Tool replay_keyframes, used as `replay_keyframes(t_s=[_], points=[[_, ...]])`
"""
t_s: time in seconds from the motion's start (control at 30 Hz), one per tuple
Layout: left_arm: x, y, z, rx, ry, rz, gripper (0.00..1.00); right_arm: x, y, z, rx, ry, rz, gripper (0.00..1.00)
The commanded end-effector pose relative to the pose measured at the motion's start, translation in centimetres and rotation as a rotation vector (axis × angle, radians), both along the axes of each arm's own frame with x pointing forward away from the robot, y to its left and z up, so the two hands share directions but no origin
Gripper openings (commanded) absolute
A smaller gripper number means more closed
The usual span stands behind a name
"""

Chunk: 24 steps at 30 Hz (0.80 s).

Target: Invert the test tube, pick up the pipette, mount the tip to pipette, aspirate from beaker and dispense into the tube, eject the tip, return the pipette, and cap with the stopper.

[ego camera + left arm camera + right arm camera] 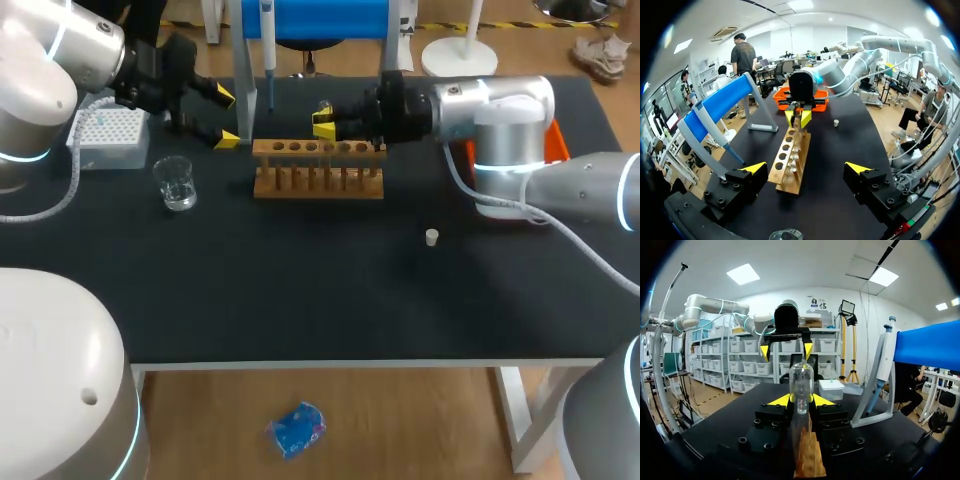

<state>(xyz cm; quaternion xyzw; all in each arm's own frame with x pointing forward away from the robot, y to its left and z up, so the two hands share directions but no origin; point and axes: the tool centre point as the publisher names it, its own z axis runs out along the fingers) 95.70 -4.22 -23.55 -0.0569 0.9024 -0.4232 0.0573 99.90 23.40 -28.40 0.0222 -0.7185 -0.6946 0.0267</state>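
A clear test tube [324,108] stands upside down in the wooden rack [318,170] at the table's back middle. My right gripper [325,124] is level with the tube's upper part. In the right wrist view both yellow tips press the tube [801,382] from two sides, so the right gripper [801,400] is shut on it. My left gripper [225,117] hangs wide open left of the rack, holding nothing. The pipette [268,40] hangs on its blue stand behind the rack. A glass beaker [176,183] sits at the left. The small stopper [431,237] lies right of centre.
A white tip box [108,135] sits at the back left beside my left arm. An orange tray [555,143] lies under my right arm at the back right. The rack [790,160] runs straight ahead between the left gripper's open fingers [755,167].
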Motion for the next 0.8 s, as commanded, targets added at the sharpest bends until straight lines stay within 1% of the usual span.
replay_keyframes(t_s=[0.03, 0.23, 0.6, 0.8], points=[[0.1, 0.1, 0.1, 0.003, 0.004, -0.003, 1.00, -0.1, -0.2, 0.3, 0.005, 0.000, -0.007, 0.00], [0.1, 0.1, 0.1, 0.003, 0.004, -0.003, 1.00, -0.1, -0.3, 0.8, 0.005, -0.004, -0.007, 0.00], [0.1, 0.1, 0.1, 0.003, 0.004, -0.003, 1.00, -0.5, -0.4, 1.7, 0.012, -0.016, -0.003, 0.00], [0.1, 0.1, 0.1, 0.003, 0.004, -0.003, 1.00, -0.3, -0.5, 2.5, 0.015, -0.038, 0.003, 0.00]])
